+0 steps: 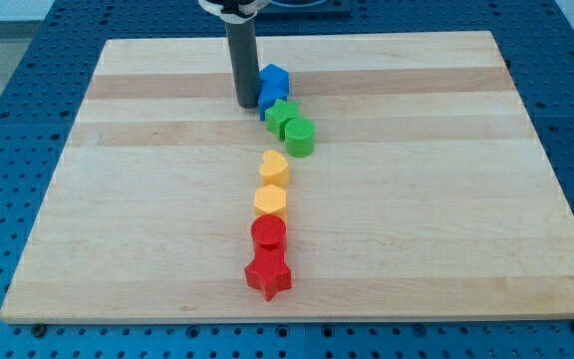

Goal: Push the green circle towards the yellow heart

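Observation:
The green circle (302,136) sits just above and to the right of the yellow heart (275,168), a small gap between them. A second green block (283,115), a star, touches the circle at its upper left. My tip (246,105) is down on the board to the left of the blue blocks, up and to the left of the green circle, apart from it. The rod rises from there to the view's top edge.
Two blue blocks (272,85) stand next to the rod on its right. Below the heart run a yellow hexagon (270,201), a red round block (268,235) and a red star (268,275). The wooden board (118,199) lies on a blue perforated table.

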